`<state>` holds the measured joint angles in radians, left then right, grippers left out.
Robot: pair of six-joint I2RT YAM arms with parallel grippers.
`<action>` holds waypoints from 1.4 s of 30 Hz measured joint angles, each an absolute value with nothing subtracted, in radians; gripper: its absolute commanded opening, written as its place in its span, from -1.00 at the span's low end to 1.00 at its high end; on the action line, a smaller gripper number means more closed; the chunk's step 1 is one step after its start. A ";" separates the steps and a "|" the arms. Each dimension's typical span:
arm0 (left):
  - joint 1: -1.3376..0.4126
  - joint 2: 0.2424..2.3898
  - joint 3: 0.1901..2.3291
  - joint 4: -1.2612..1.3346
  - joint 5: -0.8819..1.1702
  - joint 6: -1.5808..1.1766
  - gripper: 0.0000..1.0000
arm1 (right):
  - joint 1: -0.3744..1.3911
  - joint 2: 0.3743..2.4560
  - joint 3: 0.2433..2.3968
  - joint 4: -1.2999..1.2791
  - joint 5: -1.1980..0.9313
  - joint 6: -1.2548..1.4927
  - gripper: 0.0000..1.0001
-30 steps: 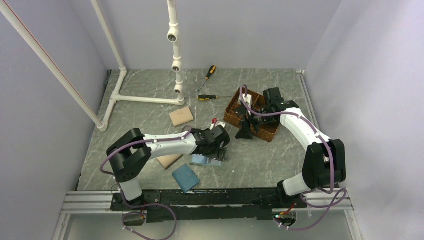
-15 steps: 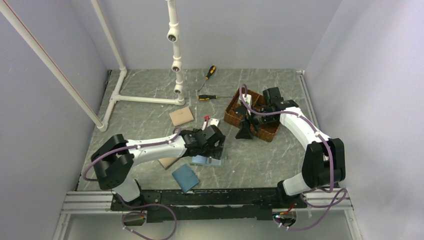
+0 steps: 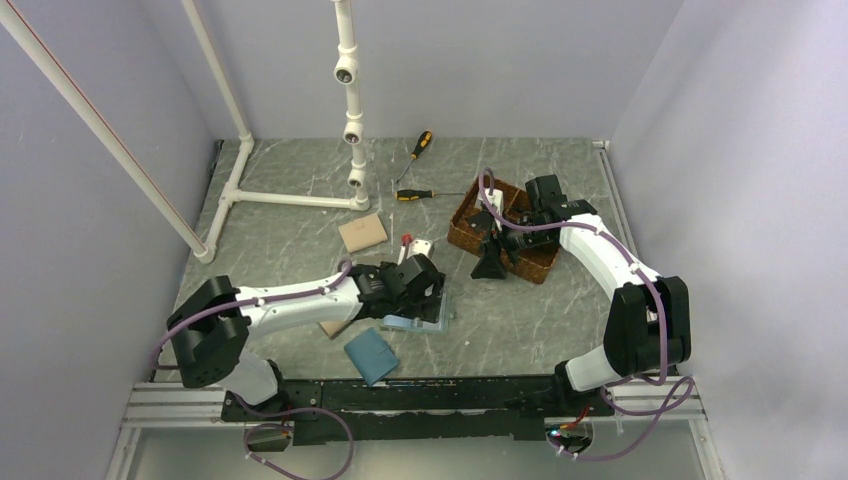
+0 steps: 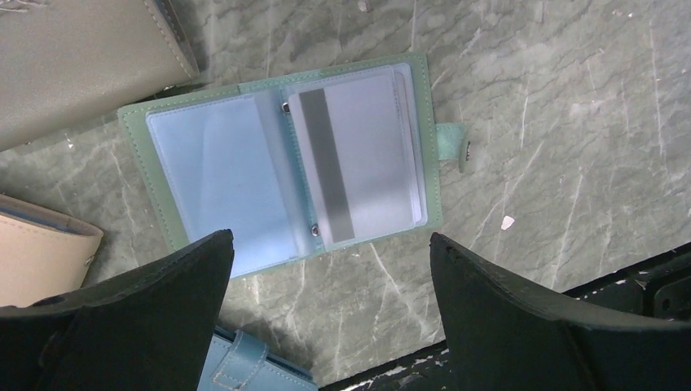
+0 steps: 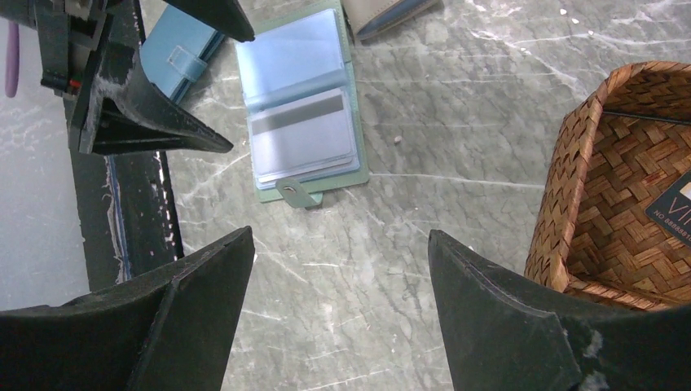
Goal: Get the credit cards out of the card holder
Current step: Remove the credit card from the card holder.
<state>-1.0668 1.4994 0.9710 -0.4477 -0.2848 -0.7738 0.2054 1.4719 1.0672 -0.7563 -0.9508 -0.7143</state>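
**Two white-and-black arms with mauve cabling**

Both arms have white shells on their long links and black housings at the joints. The left arm, at lower left of the overhead view, and the right arm, at right, each carry a mauve cable looping along the links from the base. Both bases are fixed to a black rail along the bottom edge. A small white part with a red tip tops the left wrist. In the wrist views the left jaws and the right jaws are matte black, wedge-shaped blades, scuffed pale along their edges.
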 measured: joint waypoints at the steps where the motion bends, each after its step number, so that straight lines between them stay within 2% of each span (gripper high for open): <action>1: -1.073 1.509 0.983 -0.463 -0.290 -0.773 0.90 | 0.205 1.472 1.067 -0.756 -0.950 -0.715 0.62; 11: -1.129 1.723 1.172 -0.547 -0.344 -0.760 0.90 | 0.205 1.472 1.067 -0.764 -0.943 -0.726 0.62; 28: -1.143 1.794 1.165 -0.558 -0.395 -0.745 0.77 | 0.242 1.489 1.088 -0.788 -0.889 -0.758 0.61; 34: -1.145 1.692 0.991 -0.400 -0.377 -0.728 0.77 | 0.206 1.489 1.088 -0.804 -0.873 -0.796 0.60; 42: -1.147 1.492 0.820 -0.346 -0.335 -0.700 0.76 | 0.172 1.496 1.087 -0.837 -0.872 -0.860 0.59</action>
